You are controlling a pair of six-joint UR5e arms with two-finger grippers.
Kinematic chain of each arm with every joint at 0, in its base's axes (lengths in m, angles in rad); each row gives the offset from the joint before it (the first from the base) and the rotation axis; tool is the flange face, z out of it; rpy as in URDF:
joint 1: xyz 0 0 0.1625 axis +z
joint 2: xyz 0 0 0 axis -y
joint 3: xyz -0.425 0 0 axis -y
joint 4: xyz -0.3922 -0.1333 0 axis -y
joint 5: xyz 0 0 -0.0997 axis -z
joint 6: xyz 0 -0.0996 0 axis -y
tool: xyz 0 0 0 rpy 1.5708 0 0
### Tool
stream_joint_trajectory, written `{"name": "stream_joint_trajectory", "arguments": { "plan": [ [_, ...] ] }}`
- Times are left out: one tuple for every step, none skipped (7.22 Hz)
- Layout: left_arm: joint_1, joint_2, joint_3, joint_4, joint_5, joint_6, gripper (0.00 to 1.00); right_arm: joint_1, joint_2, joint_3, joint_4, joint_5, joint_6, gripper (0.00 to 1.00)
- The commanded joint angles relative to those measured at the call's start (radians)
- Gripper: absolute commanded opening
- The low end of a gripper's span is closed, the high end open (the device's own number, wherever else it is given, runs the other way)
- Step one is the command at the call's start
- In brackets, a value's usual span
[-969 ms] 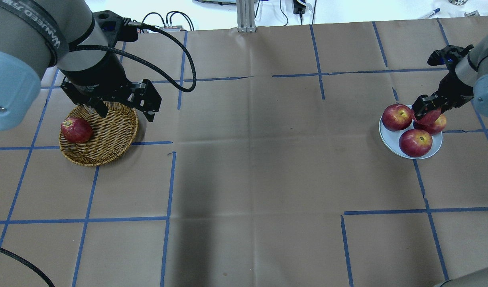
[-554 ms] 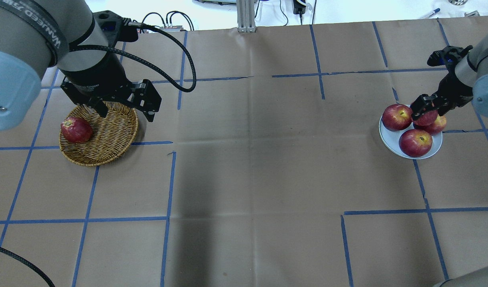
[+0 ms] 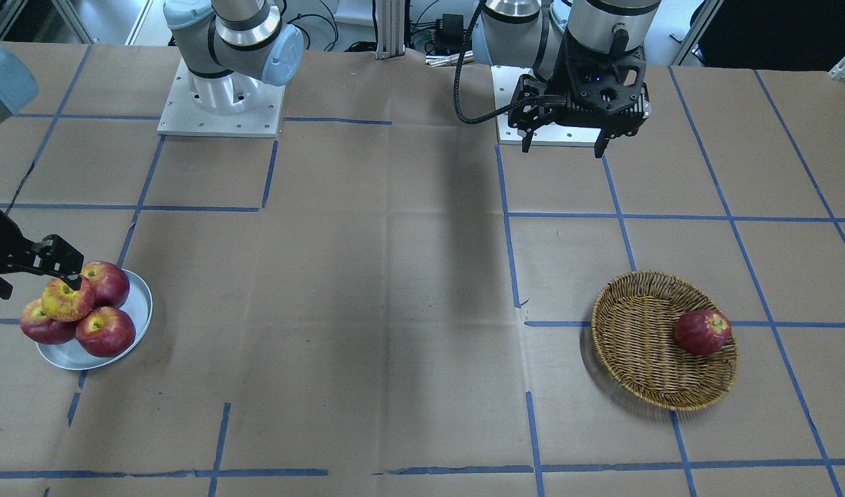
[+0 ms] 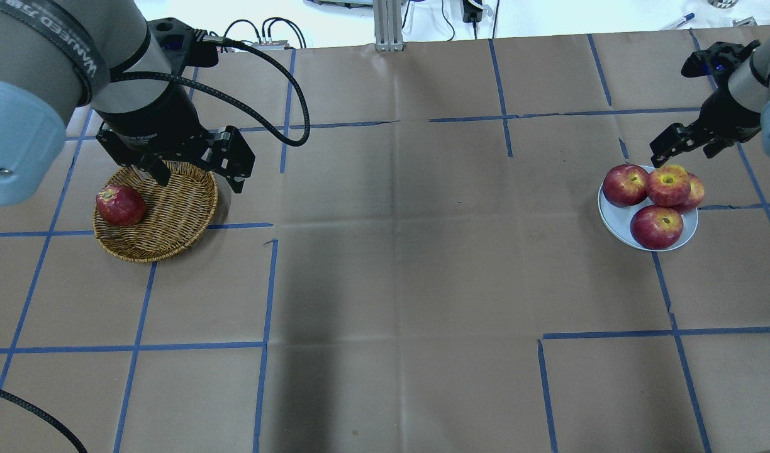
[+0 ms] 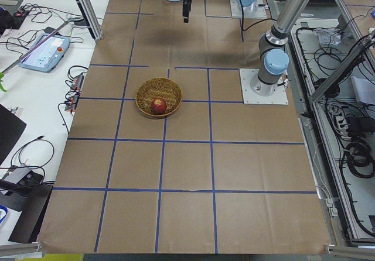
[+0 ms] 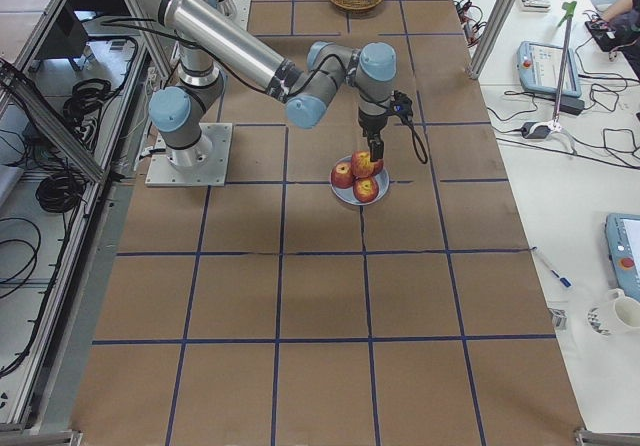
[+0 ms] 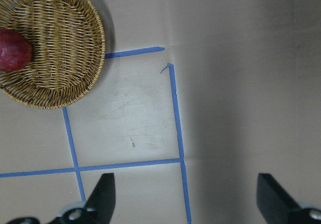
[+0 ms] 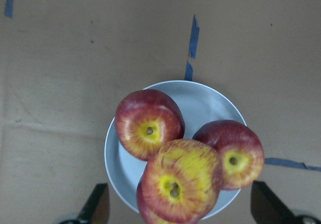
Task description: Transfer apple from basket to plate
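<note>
Apple (image 8: 180, 181): you see it perched atop three red apples (image 4: 655, 226) on the plate (image 8: 200, 94) — nothing gripping it.
Right gripper (image 4: 684, 150): fingers spread, above it.
Left gripper (image 3: 562, 145): spread, empty — high above the table.

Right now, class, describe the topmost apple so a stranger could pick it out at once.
Go to the pale plate at the table end away from the wicker basket. The apple rides on top of three others there; it alone is mostly yellow with red streaks, the rest dark red.
</note>
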Motion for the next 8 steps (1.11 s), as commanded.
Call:
{"name": "stream_joint_trajectory", "arguments": {
  "plan": [
    [0.0, 0.0, 0.0, 0.0, 0.0, 0.0, 0.99, 0.069, -0.105, -0.082, 0.246, -0.001, 0.087, 1.0],
    [0.0, 0.002, 0.0, 0.0, 0.0, 0.0, 0.99, 0.118, -0.168, -0.08, 0.323, 0.001, 0.218, 1.0],
    [0.0, 0.002, 0.0, 0.0, 0.0, 0.0, 0.99, 0.183, -0.197, -0.082, 0.362, -0.001, 0.309, 1.0],
    [0.0, 0.0, 0.0, 0.0, 0.0, 0.0, 0.99, 0.258, -0.214, -0.083, 0.369, -0.006, 0.43, 1.0],
    [0.0, 0.0, 0.0, 0.0, 0.0, 0.0, 0.99, 0.337, -0.219, -0.086, 0.367, -0.013, 0.512, 1.0],
    [0.0, 0.002, 0.001, 0.0, 0.0, 0.0, 0.99, 0.386, -0.219, -0.083, 0.369, -0.018, 0.586, 1.0],
    [0.0, 0.002, 0.001, 0.0, 0.0, 0.0, 0.99, 0.387, -0.21, -0.08, 0.37, -0.025, 0.577, 1.0],
    [0.0, 0.0, 0.001, 0.001, 0.0, 0.0, 0.99, 0.388, -0.211, -0.088, 0.37, -0.03, 0.579, 1.0]
  ]
}}
